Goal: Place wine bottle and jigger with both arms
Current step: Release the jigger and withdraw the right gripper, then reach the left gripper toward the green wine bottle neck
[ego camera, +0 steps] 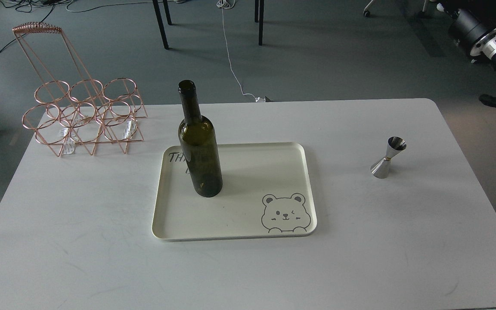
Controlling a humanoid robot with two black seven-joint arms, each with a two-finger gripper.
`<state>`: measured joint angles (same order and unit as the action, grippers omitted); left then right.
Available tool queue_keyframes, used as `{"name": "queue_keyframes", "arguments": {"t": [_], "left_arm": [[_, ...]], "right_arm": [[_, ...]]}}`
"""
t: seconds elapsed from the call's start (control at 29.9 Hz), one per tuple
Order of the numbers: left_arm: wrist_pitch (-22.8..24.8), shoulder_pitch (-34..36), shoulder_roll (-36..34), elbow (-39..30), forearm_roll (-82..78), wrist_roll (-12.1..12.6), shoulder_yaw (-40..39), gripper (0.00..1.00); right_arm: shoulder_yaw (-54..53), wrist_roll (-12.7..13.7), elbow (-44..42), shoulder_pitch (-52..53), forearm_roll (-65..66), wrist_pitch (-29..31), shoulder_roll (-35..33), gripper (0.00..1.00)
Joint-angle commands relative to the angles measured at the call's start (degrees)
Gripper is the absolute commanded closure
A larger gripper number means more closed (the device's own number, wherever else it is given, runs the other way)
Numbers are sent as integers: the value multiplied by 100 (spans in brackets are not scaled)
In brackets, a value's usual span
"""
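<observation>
The wine bottle [199, 148], dark olive-green and without a label, stands upright on the back left part of a cream tray [235, 234] with a bear drawing. The jigger [388, 157], a small shiny steel hourglass cup, stands upright by itself on the white table to the right of the tray. Only a wrist section of my right arm [480, 32] shows, at the top right corner, high up and far from the jigger. Its fingers are not visible. My left arm is out of view.
A copper wire bottle rack [82, 116] stands at the table's back left corner. The white table [248, 271] ends close behind the rack and tray. Chair legs and cables lie on the floor beyond.
</observation>
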<state>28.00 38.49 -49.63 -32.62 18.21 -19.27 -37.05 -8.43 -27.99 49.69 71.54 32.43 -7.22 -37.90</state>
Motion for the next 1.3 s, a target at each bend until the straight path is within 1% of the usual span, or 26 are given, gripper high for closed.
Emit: {"name": "queue_keyframes", "arguments": {"t": [0.0, 0.2, 0.3, 0.4, 0.5, 0.6, 0.67, 0.73, 0.9, 0.97, 1.04, 1.1, 1.27], "left_arm": [[0, 18, -362, -525, -588, 134, 22, 1], [0, 62, -1152, -1974, -1943, 152, 22, 1], [0, 53, -1618, -2800, -2584, 125, 31, 1], [0, 44, -2049, -3609, -3085, 117, 31, 1], [0, 44, -2331, -4321, -3463, 117, 31, 1], [0, 44, -2454, -4980, -3981, 117, 31, 1], [0, 35, -2516, -5376, -4499, 108, 39, 1], [0, 35, -2560, -5771, -5158, 108, 39, 1], [-479, 18, -2560, -6405, -6635, 90, 39, 1], [-576, 18, -2499, -6538, -7118, 90, 31, 1], [-673, 18, -2368, -6573, -7584, 90, 31, 1], [-839, 9, -2113, -6565, -8382, 125, 31, 1], [-1252, -35, -1437, -6556, -10413, 117, 127, 1]], "right_arm": [[-457, -1, -187, -96, -1139, 536, 213, 2], [-870, -1, -591, -614, -3389, 1169, 617, 2], [-1230, -1, -1108, -930, -4321, 1643, 793, 2], [-1704, -1, -1653, -1299, -4920, 2276, 899, 2], [-2231, -1, -1857, -1694, -5184, 2900, 881, 2], [-2750, -1, -2050, -2247, -5378, 3522, 872, 1], [-2979, -1, -2269, -2565, -5387, 3522, 899, 1], [-3059, 101, -2384, -2724, -5387, 3522, 899, 1], [-3095, 162, -2332, -2777, -5405, 3522, 829, 1], [-3130, 320, -2349, -2786, -5448, 3522, 794, 1], [-3191, 417, -2393, -2786, -5475, 3522, 776, 1], [-3209, 426, -2402, -2795, -5475, 3522, 776, 1], [-3261, 435, -2393, -2795, -5466, 3522, 776, 1]]}}
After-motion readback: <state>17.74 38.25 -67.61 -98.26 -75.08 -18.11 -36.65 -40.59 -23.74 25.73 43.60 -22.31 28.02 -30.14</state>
